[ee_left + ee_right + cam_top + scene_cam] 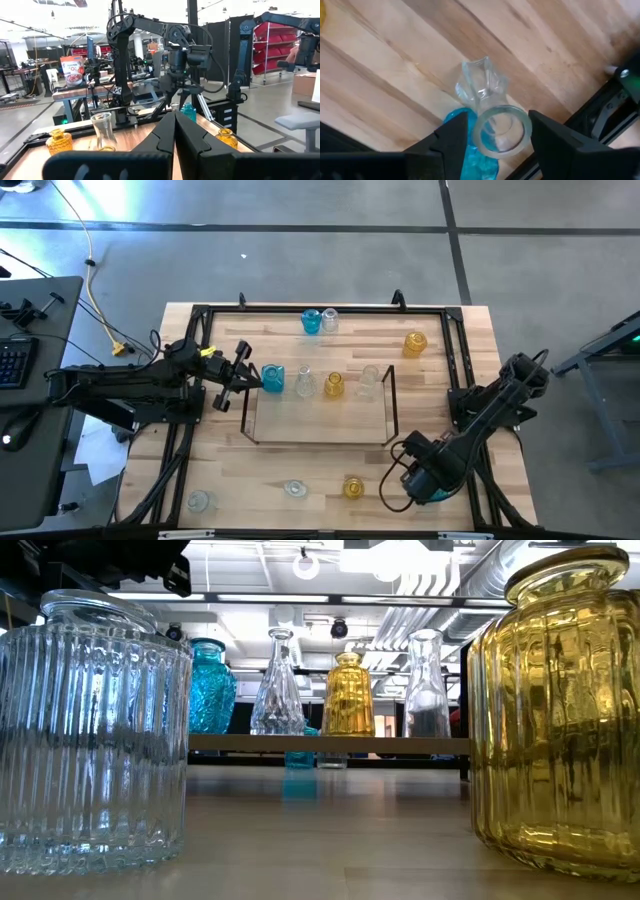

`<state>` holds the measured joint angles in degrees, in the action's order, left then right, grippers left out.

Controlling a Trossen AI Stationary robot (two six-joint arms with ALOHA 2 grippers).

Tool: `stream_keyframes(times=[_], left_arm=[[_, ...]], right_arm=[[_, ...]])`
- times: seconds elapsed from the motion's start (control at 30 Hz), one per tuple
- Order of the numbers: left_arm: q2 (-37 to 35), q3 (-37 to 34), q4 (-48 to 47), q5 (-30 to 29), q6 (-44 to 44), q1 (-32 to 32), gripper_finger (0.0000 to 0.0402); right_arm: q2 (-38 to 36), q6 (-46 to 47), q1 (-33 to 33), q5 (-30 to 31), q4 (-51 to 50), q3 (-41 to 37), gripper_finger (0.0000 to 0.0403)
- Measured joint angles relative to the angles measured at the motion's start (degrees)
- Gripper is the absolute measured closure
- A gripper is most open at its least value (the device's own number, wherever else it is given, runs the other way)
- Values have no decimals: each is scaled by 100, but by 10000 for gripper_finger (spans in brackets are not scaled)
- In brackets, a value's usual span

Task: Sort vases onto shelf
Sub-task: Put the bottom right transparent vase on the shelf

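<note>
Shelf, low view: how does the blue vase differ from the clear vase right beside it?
Colour: the blue vase is tinted teal, while the clear vase has no tint.
Shape: the blue vase has a rounded, bulbous body and a short neck, while the clear vase is cone-shaped and tapers into a long narrow neck.
Height: the clear vase's mouth is higher than the blue vase's.
Shared: both stand upright side by side on the shelf, and both are patterned glass.
</note>
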<state>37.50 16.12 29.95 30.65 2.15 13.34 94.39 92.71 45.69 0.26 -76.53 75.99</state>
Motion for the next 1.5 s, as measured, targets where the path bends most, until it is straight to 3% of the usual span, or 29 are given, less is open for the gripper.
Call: stream_keyframes(times=[0.5, 0.8, 1.03, 1.27, 1.5], left_arm=[[0, 0, -9, 4, 0, 0, 401], [0, 0, -13, 4, 0, -1, 401], [-2, 0, -13, 4, 0, 0, 401], [0, 0, -11, 4, 0, -1, 401], [0, 2, -12, 4, 0, 0, 401]], right_arm=[[0, 337, 100, -51, 45, 1, 212], [-11, 340, 125, 16, 30, 1, 283], [-11, 118, 102, -213, 2, 32, 283], [0, -416, -93, -298, -574, 936, 279], [-4, -1043, -249, 229, -1372, 2368, 280]])
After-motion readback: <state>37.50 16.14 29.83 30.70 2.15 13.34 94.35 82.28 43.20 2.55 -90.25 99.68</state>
